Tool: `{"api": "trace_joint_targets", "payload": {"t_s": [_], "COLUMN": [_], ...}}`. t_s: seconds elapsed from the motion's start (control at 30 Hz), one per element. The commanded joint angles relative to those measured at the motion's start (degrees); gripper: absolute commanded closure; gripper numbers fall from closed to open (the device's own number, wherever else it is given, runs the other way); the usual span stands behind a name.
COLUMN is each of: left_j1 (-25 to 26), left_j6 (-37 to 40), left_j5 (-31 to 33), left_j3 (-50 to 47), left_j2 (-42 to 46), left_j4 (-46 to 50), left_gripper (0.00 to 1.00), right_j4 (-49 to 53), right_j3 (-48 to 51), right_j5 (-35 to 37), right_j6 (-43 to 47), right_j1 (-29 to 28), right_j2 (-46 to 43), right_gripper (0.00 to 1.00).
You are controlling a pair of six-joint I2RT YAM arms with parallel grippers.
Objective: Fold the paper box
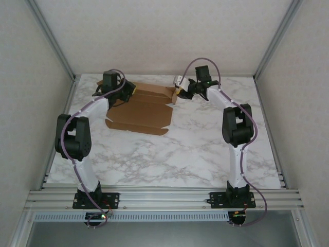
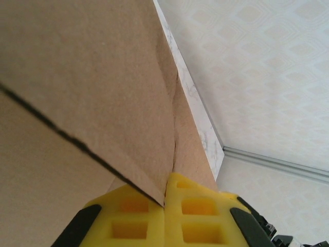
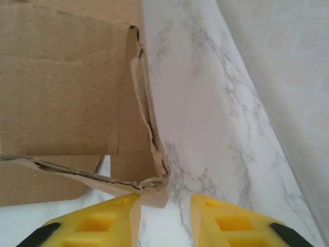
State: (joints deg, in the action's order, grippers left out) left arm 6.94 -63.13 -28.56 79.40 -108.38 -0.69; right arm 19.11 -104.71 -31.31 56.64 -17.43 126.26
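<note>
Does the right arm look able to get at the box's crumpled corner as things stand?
Probably yes. The right end effector sits open just short of the box's crumpled corner, with bare table beside it and nothing between them. The left end effector pinches the box elsewhere, out of its way.

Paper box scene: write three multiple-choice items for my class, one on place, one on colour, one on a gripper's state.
1. Where on the table does the paper box lie? A near right corner; B far side, left of the middle; C near edge, centre.
2. What colour is the paper box? A white; B blue; C brown.
3. How is the left gripper? A shut on the paper box; B wide open; C shut on nothing.
Key: 1 B, the top view shows it far and left; 2 C, it is plain brown cardboard; 3 A, its yellow fingers pinch a cardboard edge.
</note>
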Motion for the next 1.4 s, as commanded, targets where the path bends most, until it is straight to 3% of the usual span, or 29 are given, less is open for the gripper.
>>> {"api": "trace_joint_targets", "payload": {"t_s": [0.0,0.7,1.13,1.37], "left_j1": [-0.35,-0.18,0.56,0.55], "left_j6": [1.00,-3.22,-3.34,-2.87], "left_j5": [-1.00,-1.94,-2.29,-2.38], "left_j3": [0.76,5.94,4.37,2.65], "left_j2": [-1.37,-5.87,-6.35,-4.83], "left_j4": [5.62,4.14,2.54,2.35], "left_gripper": [1.00,1.00,1.00,1.00], "right_j4": [4.84,11.52,8.93,-0.97], "right_j3": [-3.57,-6.90,-10.97,-4.72], "right_j5": [-3.05,-8.00,-3.51,-2.05], "right_j6": [0.93,-3.90,-22.29,-34.77], "right_j1": [-2.08,-6.50,-9.46,-10.06], "right_j2": [2.80,4.95,7.60,5.23], "right_gripper": [0.68,0.76,0.80,0.82]}}
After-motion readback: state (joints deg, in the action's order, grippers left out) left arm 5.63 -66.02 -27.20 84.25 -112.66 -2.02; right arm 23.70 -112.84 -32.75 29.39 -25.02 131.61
